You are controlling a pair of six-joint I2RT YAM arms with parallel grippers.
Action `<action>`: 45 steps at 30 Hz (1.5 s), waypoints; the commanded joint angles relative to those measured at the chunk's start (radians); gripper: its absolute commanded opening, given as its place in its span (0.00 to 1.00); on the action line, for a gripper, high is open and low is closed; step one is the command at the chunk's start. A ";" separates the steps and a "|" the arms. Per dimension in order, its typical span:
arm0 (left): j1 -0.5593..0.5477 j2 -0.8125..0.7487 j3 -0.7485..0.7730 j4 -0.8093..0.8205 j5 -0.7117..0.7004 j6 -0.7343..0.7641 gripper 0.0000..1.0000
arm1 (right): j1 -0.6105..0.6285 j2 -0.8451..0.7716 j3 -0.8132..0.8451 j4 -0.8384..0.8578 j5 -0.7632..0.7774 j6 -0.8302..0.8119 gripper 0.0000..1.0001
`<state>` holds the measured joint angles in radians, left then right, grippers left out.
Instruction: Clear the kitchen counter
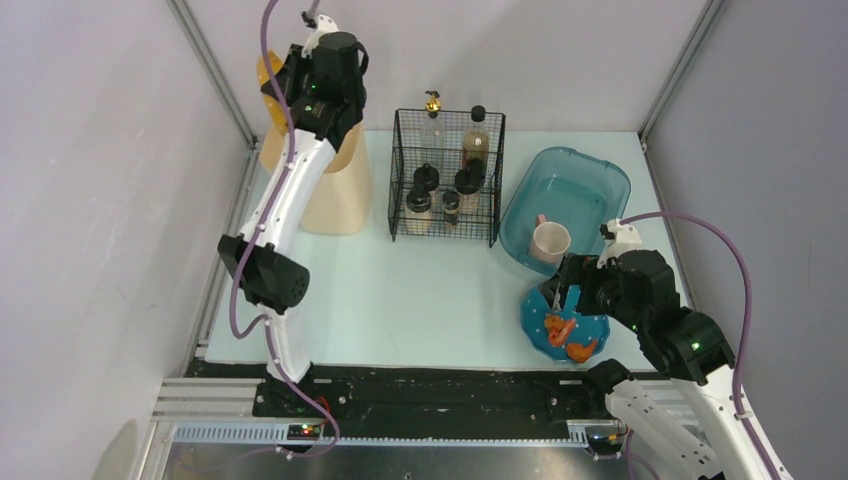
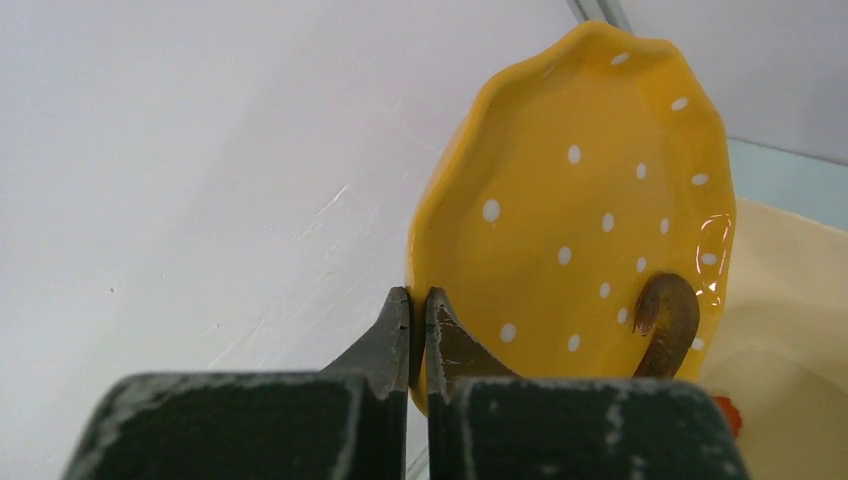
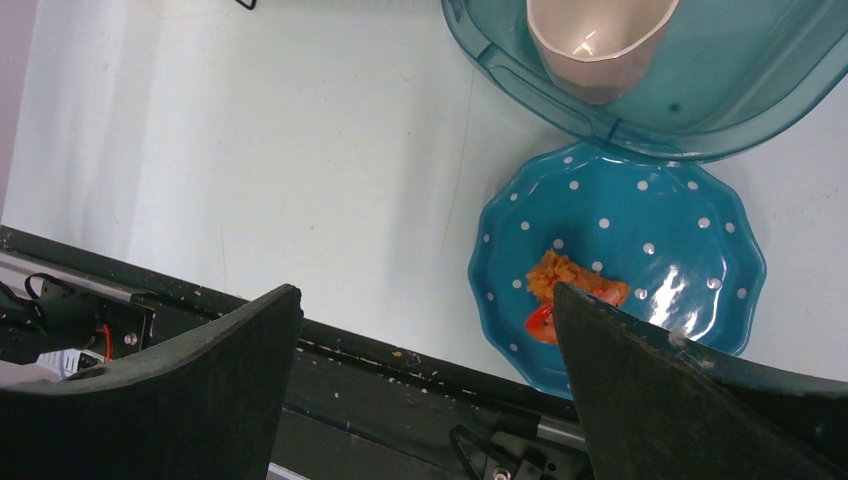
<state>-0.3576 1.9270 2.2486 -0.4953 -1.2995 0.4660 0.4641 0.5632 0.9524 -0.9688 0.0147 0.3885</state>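
Right end effector [image 3: 425, 300] gapes over mint kitchen counter [image 1: 420, 300], pale walls [image 1: 90, 200] around.

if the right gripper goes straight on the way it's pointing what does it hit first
The right gripper likely meets the bare kitchen counter just left of the blue dotted plate; depth is unclear.

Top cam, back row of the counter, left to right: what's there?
cream bin → black wire rack → teal tub, with a pale mug standing in it.
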 commanded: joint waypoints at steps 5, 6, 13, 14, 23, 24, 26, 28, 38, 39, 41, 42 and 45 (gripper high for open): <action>-0.046 -0.008 -0.155 0.646 -0.132 0.506 0.00 | 0.008 -0.013 0.012 0.011 -0.002 -0.010 1.00; -0.051 -0.004 -0.181 0.742 -0.136 0.531 0.00 | 0.008 -0.014 0.005 0.013 -0.002 -0.010 1.00; -0.065 0.022 -0.194 0.802 -0.139 0.614 0.00 | 0.008 -0.023 -0.014 0.024 -0.003 -0.009 1.00; -0.066 0.023 -0.194 0.811 -0.142 0.622 0.00 | 0.008 -0.025 -0.015 0.026 -0.003 -0.009 1.00; -0.070 -0.023 -0.172 0.838 -0.147 0.638 0.00 | 0.009 -0.027 -0.016 0.035 -0.033 -0.012 1.00; -0.071 -0.028 -0.172 0.838 -0.146 0.638 0.00 | 0.008 -0.027 -0.017 0.038 -0.034 -0.012 1.00; -0.073 -0.051 -0.172 0.837 -0.148 0.638 0.00 | 0.008 -0.024 -0.016 0.042 -0.038 -0.011 1.00; -0.077 -0.075 -0.174 0.837 -0.150 0.638 0.00 | 0.009 -0.022 -0.015 0.046 -0.038 -0.010 1.00; -0.094 -0.199 -0.168 0.705 -0.121 0.515 0.00 | 0.010 -0.020 -0.016 0.051 -0.042 -0.002 1.00; -0.094 -0.205 -0.157 0.592 -0.112 0.419 0.00 | 0.009 -0.020 -0.015 0.052 -0.043 0.000 1.00; -0.092 -0.217 -0.093 0.344 -0.059 0.225 0.00 | 0.011 -0.023 -0.015 0.050 -0.043 0.001 1.00; -0.091 -0.225 -0.069 0.304 -0.028 0.188 0.00 | 0.011 -0.024 -0.015 0.049 -0.043 0.003 1.00; -0.090 -0.241 -0.065 0.245 -0.001 0.136 0.00 | 0.012 -0.028 -0.015 0.043 -0.042 0.007 1.00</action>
<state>-0.4461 1.7760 2.1155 -0.1055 -1.4136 0.8062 0.4694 0.5457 0.9386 -0.9512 -0.0166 0.3889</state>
